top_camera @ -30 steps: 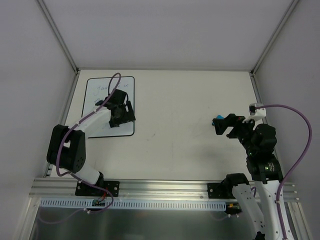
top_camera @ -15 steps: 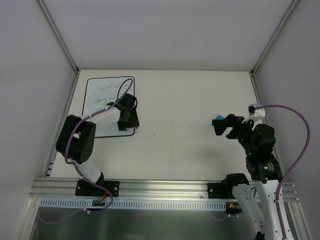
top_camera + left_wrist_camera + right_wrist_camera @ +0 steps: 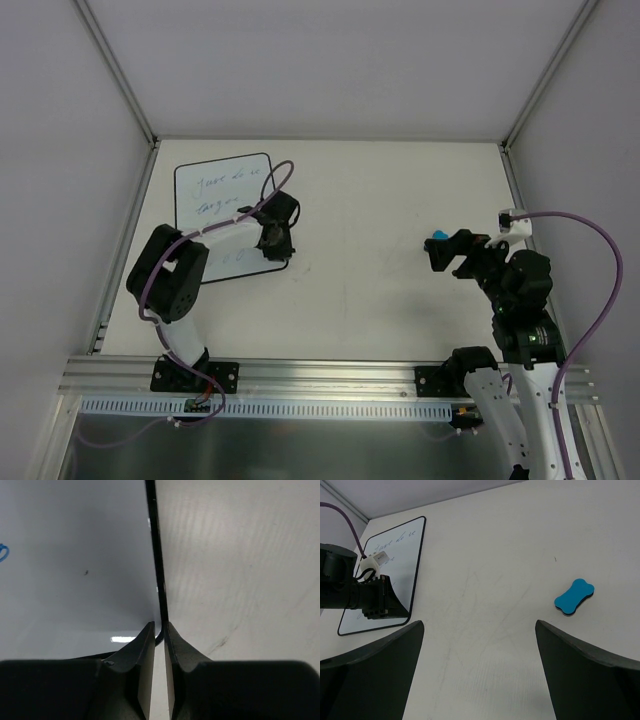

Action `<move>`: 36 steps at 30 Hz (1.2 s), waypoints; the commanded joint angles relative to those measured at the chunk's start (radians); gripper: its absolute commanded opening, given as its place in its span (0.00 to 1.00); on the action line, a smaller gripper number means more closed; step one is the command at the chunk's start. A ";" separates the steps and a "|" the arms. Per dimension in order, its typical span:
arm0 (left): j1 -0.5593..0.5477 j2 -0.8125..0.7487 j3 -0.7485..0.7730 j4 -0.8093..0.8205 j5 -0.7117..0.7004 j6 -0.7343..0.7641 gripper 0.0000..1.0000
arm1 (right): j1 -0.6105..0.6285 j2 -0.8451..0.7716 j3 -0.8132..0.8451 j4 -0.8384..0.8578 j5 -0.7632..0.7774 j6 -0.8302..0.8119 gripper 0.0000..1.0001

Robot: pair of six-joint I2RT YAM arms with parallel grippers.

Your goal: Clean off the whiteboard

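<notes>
The whiteboard [image 3: 215,200] lies flat at the table's back left, with blue handwriting on its upper half. My left gripper [image 3: 276,248] is at the board's lower right corner. In the left wrist view the jaws [image 3: 160,626] stand almost together, pinching the board's black rim, with the white surface [image 3: 75,555] to their left. My right gripper [image 3: 447,254] hovers open above bare table at the right [image 3: 480,622], holding nothing. The blue bone-shaped eraser [image 3: 574,596] lies on the table just beside it [image 3: 437,238].
Metal frame posts [image 3: 120,75] and white walls enclose the table on three sides. The aluminium rail [image 3: 300,375] with both arm bases runs along the near edge. A purple cable [image 3: 590,240] loops off the right arm.
My left gripper moved right from over the board to its lower right corner and closed on the rim. The board's near end has swung to the right. The right arm stayed still.
</notes>
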 commanded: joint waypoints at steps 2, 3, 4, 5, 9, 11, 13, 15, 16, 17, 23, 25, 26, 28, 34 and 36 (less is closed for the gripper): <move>-0.140 0.114 0.044 -0.017 0.095 -0.066 0.13 | 0.004 -0.015 0.003 0.023 -0.017 0.022 0.99; -0.165 0.133 0.079 -0.017 0.103 -0.069 0.13 | 0.004 -0.018 0.002 0.020 -0.018 0.023 0.99; -0.188 0.169 0.098 -0.016 0.105 -0.077 0.13 | 0.005 -0.022 0.002 0.020 -0.020 0.025 0.99; -0.235 0.187 0.116 -0.016 0.105 -0.082 0.13 | 0.005 -0.028 0.002 0.016 -0.018 0.023 0.99; -0.323 0.269 0.219 -0.019 0.152 -0.094 0.12 | 0.004 -0.051 0.006 -0.003 -0.010 0.019 0.99; -0.341 0.299 0.240 -0.017 0.166 -0.105 0.12 | 0.004 -0.058 0.008 -0.015 -0.006 0.016 0.99; -0.376 0.318 0.280 -0.019 0.184 -0.102 0.10 | 0.004 -0.071 0.008 -0.021 -0.003 0.011 0.99; -0.433 0.331 0.335 -0.019 0.194 -0.086 0.09 | 0.005 -0.075 0.003 -0.024 0.002 0.011 0.99; -0.455 0.337 0.355 -0.019 0.192 -0.064 0.09 | 0.004 -0.074 0.003 -0.023 0.006 0.011 0.99; -0.487 0.345 0.384 -0.017 0.192 -0.056 0.09 | 0.004 -0.071 0.003 -0.024 0.008 0.009 0.99; -0.516 0.268 0.400 -0.020 0.154 -0.043 0.20 | 0.004 -0.025 0.005 -0.033 0.046 0.015 0.99; -0.515 0.231 0.392 -0.020 0.128 -0.042 0.34 | 0.004 -0.006 0.006 -0.036 0.065 0.019 0.99; -0.515 0.189 0.389 -0.020 0.114 -0.036 0.39 | 0.004 0.004 0.009 -0.035 0.089 0.020 0.99; -0.507 0.142 0.371 -0.023 0.045 -0.028 0.63 | 0.004 0.031 0.015 -0.039 0.118 0.031 0.99; -0.382 -0.063 0.264 -0.026 -0.045 -0.025 0.96 | 0.004 0.109 0.037 -0.043 0.279 0.065 0.99; -0.328 -0.137 0.227 -0.026 -0.050 -0.016 0.99 | 0.005 0.148 0.046 -0.049 0.330 0.075 0.99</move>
